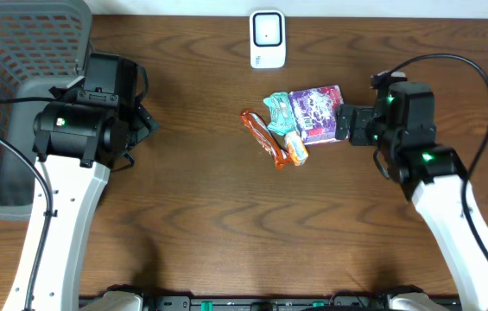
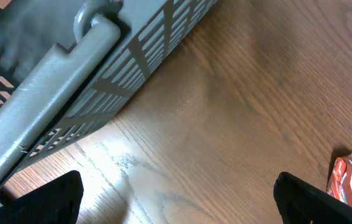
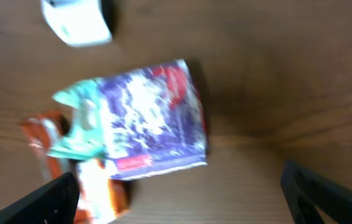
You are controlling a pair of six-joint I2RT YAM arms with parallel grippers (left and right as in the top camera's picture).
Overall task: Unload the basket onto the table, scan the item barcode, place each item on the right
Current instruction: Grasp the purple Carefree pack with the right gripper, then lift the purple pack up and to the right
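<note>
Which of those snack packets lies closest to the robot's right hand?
The purple packet: it sits right beside the right hand, while the teal and orange packets lie farther off.

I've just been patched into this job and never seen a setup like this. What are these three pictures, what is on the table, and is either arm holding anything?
The overhead picture looks down on two white robot arms at a wooden table. The other two come from cameras on each wrist; the dark shapes in their bottom corners are that arm's own fingers.

Mid-table lie a purple packet, a teal packet and orange packets, bunched together. Above them is a white scanner; a grey basket sits far left.

The left gripper is open beside the basket; the right gripper is open by the purple packet. Neither holds anything.
</note>
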